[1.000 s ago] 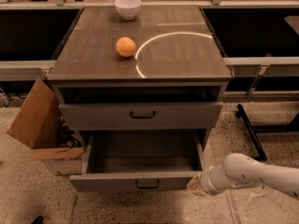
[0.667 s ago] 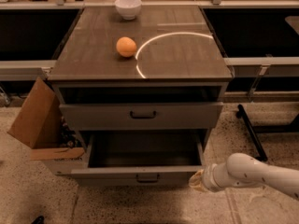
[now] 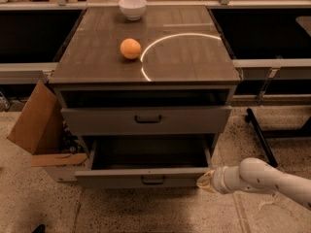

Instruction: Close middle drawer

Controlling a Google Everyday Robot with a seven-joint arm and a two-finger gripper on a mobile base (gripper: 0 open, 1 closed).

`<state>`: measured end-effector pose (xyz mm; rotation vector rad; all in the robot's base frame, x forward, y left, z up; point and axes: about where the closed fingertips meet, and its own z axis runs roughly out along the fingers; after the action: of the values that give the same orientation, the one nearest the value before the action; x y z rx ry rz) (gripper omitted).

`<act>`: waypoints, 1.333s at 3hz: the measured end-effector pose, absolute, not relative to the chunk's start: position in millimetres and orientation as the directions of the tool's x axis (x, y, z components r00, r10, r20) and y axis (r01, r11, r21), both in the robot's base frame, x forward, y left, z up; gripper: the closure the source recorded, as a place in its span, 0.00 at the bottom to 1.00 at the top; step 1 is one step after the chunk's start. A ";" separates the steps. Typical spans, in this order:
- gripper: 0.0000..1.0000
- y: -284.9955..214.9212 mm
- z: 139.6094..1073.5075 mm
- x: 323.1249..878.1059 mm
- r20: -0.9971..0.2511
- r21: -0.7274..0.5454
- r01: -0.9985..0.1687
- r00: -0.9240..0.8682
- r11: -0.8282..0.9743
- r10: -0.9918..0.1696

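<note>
The middle drawer (image 3: pixel 146 177) is a low grey metal drawer with a small dark central pull handle (image 3: pixel 153 180). It stands pulled out, and its dark inside shows empty. Above it is the taller-fronted top drawer (image 3: pixel 146 120), slightly out. The lowest drawer is hidden under the open one. My gripper (image 3: pixel 204 181), on the end of the white arm (image 3: pixel 262 176) coming from the lower right, is at the right end of the middle drawer's front, touching or almost touching it.
An orange (image 3: pixel 130 48) and a white bowl (image 3: pixel 132 7) sit on the cabinet top (image 3: pixel 184 57). An open cardboard box (image 3: pixel 41 125) leans at the cabinet's left. A dark frame leg (image 3: pixel 260 135) lies on the speckled floor at the right.
The middle drawer's front has slid back toward the cabinet, leaving less of the drawer open. My gripper and arm have moved inward with its right end.
</note>
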<state>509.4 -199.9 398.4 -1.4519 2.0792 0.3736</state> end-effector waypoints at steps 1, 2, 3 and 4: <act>1.00 -205.7 398.8 528.5 -0.621 -0.125 -0.908 -0.242 0.399 -0.745; 1.00 -211.8 397.8 550.4 -0.650 -0.153 -0.890 -0.236 0.429 -0.722; 1.00 -216.7 396.7 580.7 -0.690 -0.181 -0.871 -0.219 0.458 -0.690; 1.00 -218.4 393.6 604.9 -0.715 -0.191 -0.861 -0.206 0.471 -0.668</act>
<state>604.9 -218.4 393.6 -1.2705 1.9523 0.3200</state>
